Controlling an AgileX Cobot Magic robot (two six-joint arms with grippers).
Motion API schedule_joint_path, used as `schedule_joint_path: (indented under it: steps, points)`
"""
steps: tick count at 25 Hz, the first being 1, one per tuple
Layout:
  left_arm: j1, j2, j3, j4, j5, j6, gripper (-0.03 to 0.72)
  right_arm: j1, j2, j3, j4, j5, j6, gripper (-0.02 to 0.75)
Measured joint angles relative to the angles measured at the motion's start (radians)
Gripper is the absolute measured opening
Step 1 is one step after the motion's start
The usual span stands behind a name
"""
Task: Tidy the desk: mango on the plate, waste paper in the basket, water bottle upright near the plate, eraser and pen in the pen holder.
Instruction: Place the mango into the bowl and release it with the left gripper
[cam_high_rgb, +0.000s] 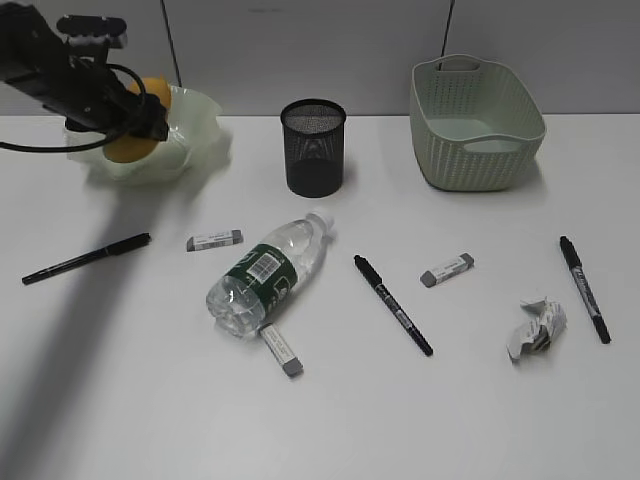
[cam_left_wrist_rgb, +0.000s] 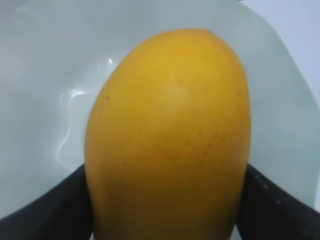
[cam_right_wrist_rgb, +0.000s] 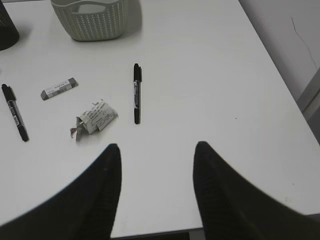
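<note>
My left gripper (cam_high_rgb: 140, 125) is shut on the yellow mango (cam_left_wrist_rgb: 170, 130), its dark fingers (cam_left_wrist_rgb: 55, 205) pressed against both sides. The mango (cam_high_rgb: 128, 150) sits inside the pale green plate (cam_high_rgb: 195, 120), whose wall (cam_left_wrist_rgb: 45, 75) fills the left wrist view. The water bottle (cam_high_rgb: 268, 275) lies on its side mid-desk. Waste paper (cam_high_rgb: 535, 328) lies front right, and it shows (cam_right_wrist_rgb: 95, 117) ahead of my open, empty right gripper (cam_right_wrist_rgb: 157, 147). The black pen holder (cam_high_rgb: 314, 147) and the basket (cam_high_rgb: 478, 125) stand at the back.
Three pens lie on the desk: left (cam_high_rgb: 87, 258), centre (cam_high_rgb: 392, 304) and right (cam_high_rgb: 584, 288). Erasers rest behind left of the bottle, at its base (cam_high_rgb: 282, 350) and right of centre (cam_high_rgb: 447, 270). The desk's right edge (cam_right_wrist_rgb: 280, 90) runs beside my right gripper.
</note>
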Motion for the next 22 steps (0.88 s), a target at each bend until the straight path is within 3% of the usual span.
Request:
schedule_joint_path:
  steps: [7, 13, 16, 22]
  points:
    - [0.002, 0.024, -0.001, -0.002, -0.042, 0.0, 0.64, 0.0, 0.0, 0.0, 0.0, 0.0, 0.0, 0.382]
    - [0.002, -0.021, -0.004, -0.002, -0.015, 0.0, 0.643, 0.0, 0.0, 0.0, 0.0, 0.0, 0.0, 0.382]
    - [0.002, -0.081, -0.005, -0.001, 0.085, 0.0, 0.636, 0.0, 0.0, 0.0, 0.0, 0.0, 0.0, 0.382]
    - [0.002, -0.237, -0.009, -0.001, 0.479, 0.0, 0.575, 0.0, 0.0, 0.0, 0.001, 0.0, 0.0, 0.382]
